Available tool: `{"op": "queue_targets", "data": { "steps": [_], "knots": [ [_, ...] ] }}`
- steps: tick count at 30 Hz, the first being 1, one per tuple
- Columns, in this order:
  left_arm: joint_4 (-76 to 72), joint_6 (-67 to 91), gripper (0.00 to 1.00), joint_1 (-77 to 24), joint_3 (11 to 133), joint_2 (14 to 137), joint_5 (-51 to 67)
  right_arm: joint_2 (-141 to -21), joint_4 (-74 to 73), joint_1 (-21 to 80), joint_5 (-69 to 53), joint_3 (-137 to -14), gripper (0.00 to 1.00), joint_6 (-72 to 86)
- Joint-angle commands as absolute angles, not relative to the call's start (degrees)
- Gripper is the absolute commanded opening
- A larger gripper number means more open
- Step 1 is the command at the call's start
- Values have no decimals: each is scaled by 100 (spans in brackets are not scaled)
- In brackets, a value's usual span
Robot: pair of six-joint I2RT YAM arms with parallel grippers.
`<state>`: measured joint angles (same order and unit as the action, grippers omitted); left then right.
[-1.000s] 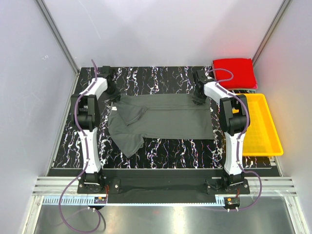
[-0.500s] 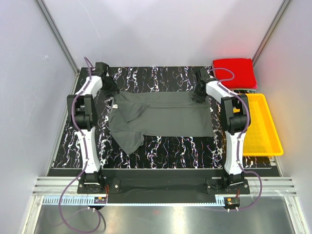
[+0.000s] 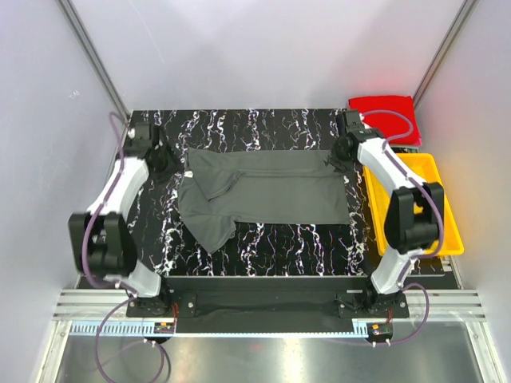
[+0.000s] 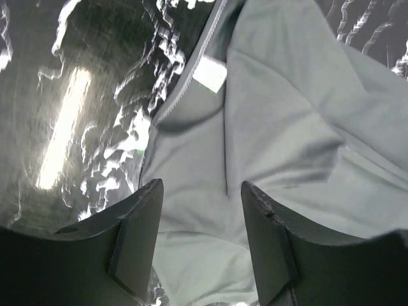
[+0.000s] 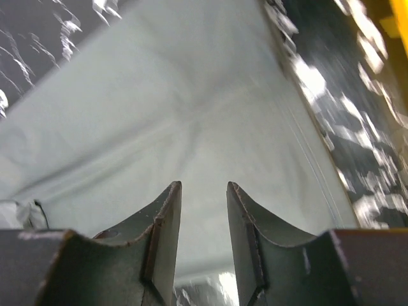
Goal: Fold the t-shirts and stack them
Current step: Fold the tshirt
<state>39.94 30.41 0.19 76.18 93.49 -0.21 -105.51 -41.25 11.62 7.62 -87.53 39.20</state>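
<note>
**A:** Start close in. What can't you make out?

**B:** Both wrist views cut the fingers off at the bottom edge. The right one blurs toward its right side. The left pincer (image 4: 201, 191) stands spread with nothing between its fingers. The right pincer (image 5: 203, 188) is parted more narrowly and also grips nothing.

**A:** And the shirt?

**B:** The dark grey t-shirt (image 3: 263, 191) lies flat between the two pincers. Its collar end and a white label (image 4: 210, 73) are just beyond the left fingertips, and its hem corner is under the right ones. One sleeve (image 3: 209, 231) sticks out nearer than the left pincer.

**A:** Any room at the edges?

**B:** A marbled strip of counter (image 3: 239, 128) shows beyond both pincers, and another runs nearer than the shirt. To the right of the right pincer and nearer sits the yellow tray (image 3: 447, 239), partly hidden by the right arm (image 3: 411, 215).

**A:** Farther back?

**B:** The red t-shirt (image 3: 383, 108) lies folded beyond and to the right of the right pincer, its near edge covered by the arm. The counter is glossy black with white veins. Pale walls (image 3: 279, 48) close it in.
</note>
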Motion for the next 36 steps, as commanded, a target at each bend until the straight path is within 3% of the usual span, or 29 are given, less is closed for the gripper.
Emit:
{"op": "queue_targets", "data": {
  "steps": [1, 8, 25, 31, 36],
  "knots": [
    [3490, 3558, 58, 26, 6481, 8422, 445, -9907, -4561, 1143, 924, -8079, 42, 4700],
    [3014, 4314, 61, -545, 4265, 6698, 465, -8904, -4482, 1248, 808, -6901, 42, 5097],
    [3885, 6134, 62, -2293, 3411, 6030, -1203, -8368, -5107, 1266, 1221, -6171, 43, 6441],
    [3226, 6249, 63, -2311, 2883, 6047, -1011, -7831, -4615, 1266, 1590, -5476, 43, 7040],
    [2831, 6153, 63, -2312, 2760, 6319, -818, -8173, -4527, 1266, 1740, -5414, 44, 7163]
  ]
}}
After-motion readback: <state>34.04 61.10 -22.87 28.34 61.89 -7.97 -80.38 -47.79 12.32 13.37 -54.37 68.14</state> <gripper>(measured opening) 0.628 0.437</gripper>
